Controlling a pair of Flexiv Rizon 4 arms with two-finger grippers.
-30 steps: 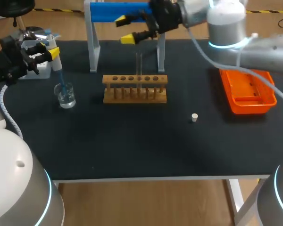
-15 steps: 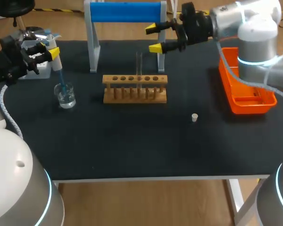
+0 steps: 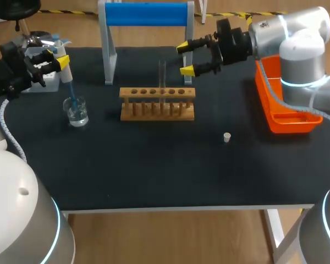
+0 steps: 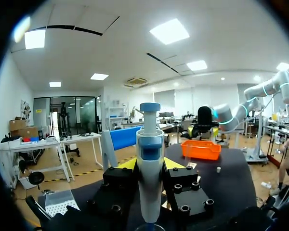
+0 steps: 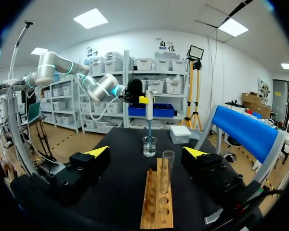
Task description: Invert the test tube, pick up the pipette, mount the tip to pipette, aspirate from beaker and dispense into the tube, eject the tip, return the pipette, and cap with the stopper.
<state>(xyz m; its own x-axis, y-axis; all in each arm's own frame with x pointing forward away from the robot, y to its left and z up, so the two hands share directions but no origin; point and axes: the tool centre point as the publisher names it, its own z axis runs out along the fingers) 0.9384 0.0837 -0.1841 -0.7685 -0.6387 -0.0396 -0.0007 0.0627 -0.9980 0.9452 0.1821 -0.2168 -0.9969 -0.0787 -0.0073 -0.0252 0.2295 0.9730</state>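
While left hand (image 3: 59, 61) grips pipette (image 3: 66, 74), tip in beaker (image 3: 76, 111), aspiration looks underway; next, prob. carry to tube (image 3: 162, 77). Right hand (image 3: 185, 59) gapes wide.

Both arms wear smooth silver-grey rounded housings. The left arm (image 3: 19, 214) and the right arm (image 3: 300, 52) are each ringed at a joint by a thin band of cyan light. The left housing shows one small round dimple. A black-and-white braided cable (image 3: 4, 129) runs alongside the left arm. The left gripper (image 3: 58, 59) and right gripper (image 3: 185, 59) are matt black and blocky. Their fingers (image 5: 89, 163) carry round socket-head screws and end in bright yellow wedge tips.
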